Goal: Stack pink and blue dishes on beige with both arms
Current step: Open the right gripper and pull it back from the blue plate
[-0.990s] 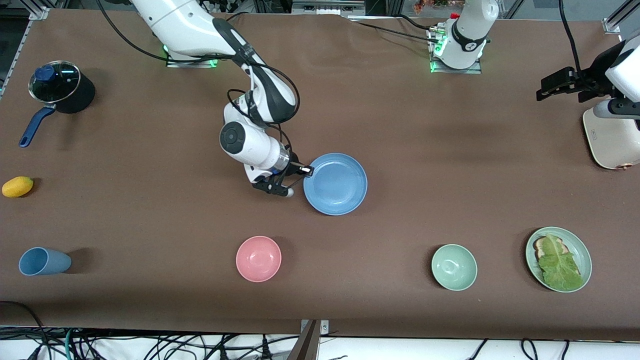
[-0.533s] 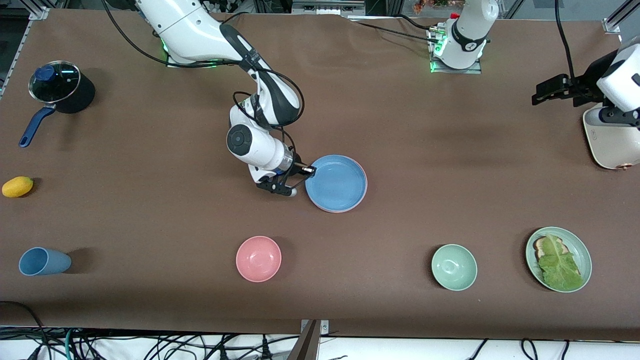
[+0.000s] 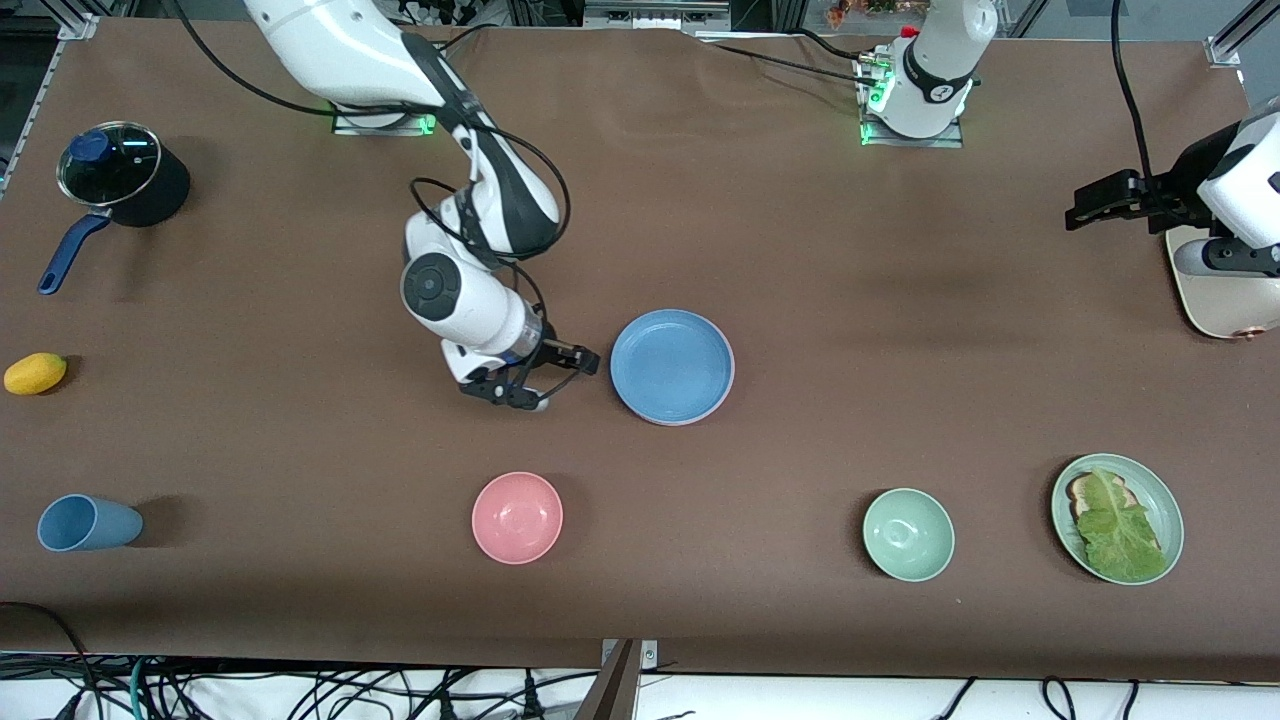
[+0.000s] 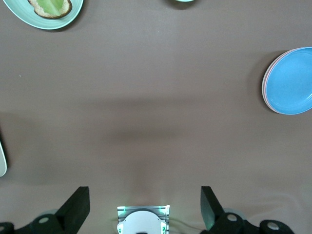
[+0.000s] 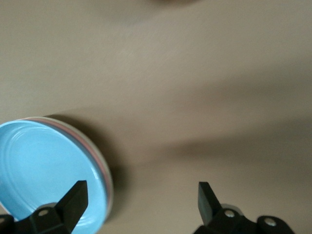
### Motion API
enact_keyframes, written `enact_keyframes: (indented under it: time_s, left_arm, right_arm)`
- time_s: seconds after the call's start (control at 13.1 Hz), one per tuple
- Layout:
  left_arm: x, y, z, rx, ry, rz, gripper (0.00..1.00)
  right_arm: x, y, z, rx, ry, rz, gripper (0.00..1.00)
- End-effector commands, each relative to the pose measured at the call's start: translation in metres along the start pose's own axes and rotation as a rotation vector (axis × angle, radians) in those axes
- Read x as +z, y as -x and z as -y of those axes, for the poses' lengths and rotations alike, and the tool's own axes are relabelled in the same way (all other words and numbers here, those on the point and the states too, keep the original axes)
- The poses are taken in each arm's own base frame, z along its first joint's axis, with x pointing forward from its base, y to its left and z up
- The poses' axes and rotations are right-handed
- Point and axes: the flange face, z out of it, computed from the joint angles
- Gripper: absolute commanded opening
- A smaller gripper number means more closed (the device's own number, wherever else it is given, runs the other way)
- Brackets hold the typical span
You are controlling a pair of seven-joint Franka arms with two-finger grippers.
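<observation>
The light blue plate lies flat on top of a stack near the table's middle, also seen in the left wrist view and the right wrist view. A thin pink plate edge shows under it, with a pale rim below; the rest of both is hidden. My right gripper is open and empty beside the stack, toward the right arm's end, clear of the rim. My left gripper waits open and empty, high over the left arm's end of the table.
A pink bowl, a green bowl and a green plate with lettuce stand nearer the front camera. A blue cup, a yellow fruit and a lidded pot sit at the right arm's end. A white appliance is under the left arm.
The right gripper let go of the blue plate, which dropped level onto the stack. It then backed away toward the right arm's end. The left arm barely shifted.
</observation>
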Motion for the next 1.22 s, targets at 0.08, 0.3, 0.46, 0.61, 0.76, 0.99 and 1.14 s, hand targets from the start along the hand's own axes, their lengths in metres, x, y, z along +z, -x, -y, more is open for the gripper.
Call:
enact_keyframes:
  time_s: [0.08, 0.3, 0.46, 0.61, 0.76, 0.99, 1.14]
  left_arm:
    - [-0.007, -0.001, -0.003, 0.011, -0.036, -0.003, 1.00]
    - [-0.007, -0.001, -0.004, 0.012, -0.032, -0.003, 1.00]
    - [-0.007, -0.001, -0.004, 0.012, -0.032, -0.003, 1.00]
    - [-0.007, -0.001, -0.004, 0.012, -0.030, -0.001, 1.00]
    - [-0.007, -0.001, -0.003, 0.011, -0.030, -0.001, 1.00]
    - [-0.007, 0.000, -0.004, 0.014, -0.029, -0.003, 1.00]
    - [-0.008, 0.000, -0.005, 0.018, -0.027, -0.004, 1.00]
  right_arm:
    - [-0.081, -0.022, -0.038, -0.125, 0.110, -0.082, 1.00]
    - [-0.156, -0.044, -0.108, -0.276, 0.160, -0.010, 1.00]
    - [-0.203, -0.048, -0.138, -0.313, 0.179, 0.018, 1.00]
    - [-0.258, -0.047, -0.155, -0.283, 0.173, 0.030, 1.00]
    - [-0.298, -0.063, -0.197, -0.205, 0.159, 0.028, 1.00]
    - [-0.377, -0.058, -0.240, -0.147, 0.095, -0.091, 1.00]
    - [-0.396, -0.025, -0.248, -0.162, 0.140, -0.062, 1.00]
